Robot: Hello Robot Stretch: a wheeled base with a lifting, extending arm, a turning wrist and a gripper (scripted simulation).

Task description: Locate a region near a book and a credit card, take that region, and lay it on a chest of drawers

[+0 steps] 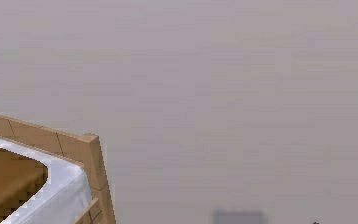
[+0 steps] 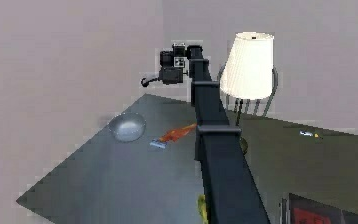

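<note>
My arm point(image 2: 219, 140) rises as a dark bar over a dark grey tabletop point(image 2: 97, 170). At its far end the gripper point(image 2: 150, 78) hangs above the table's far edge, with bare wall behind the fingers, and it holds nothing. Below and left of it lies a clear, rounded, glassy thing point(image 2: 127, 127). A flat red-orange thing point(image 2: 177, 134) lies beside the arm, with a small blue bit point(image 2: 157, 145) at its near end. A dark book-like thing with red on its cover point(image 2: 322, 212) lies at the bottom right edge.
A lamp with a white shade point(image 2: 249, 65) on a thin dark wire stand rises just right of the arm. A small blue and white thing with a yellow tip lies at the table's far right. In the forward view, a wooden bed corner point(image 1: 95, 170) with a white mattress point(image 1: 62, 190) stands at the lower left against a plain wall.
</note>
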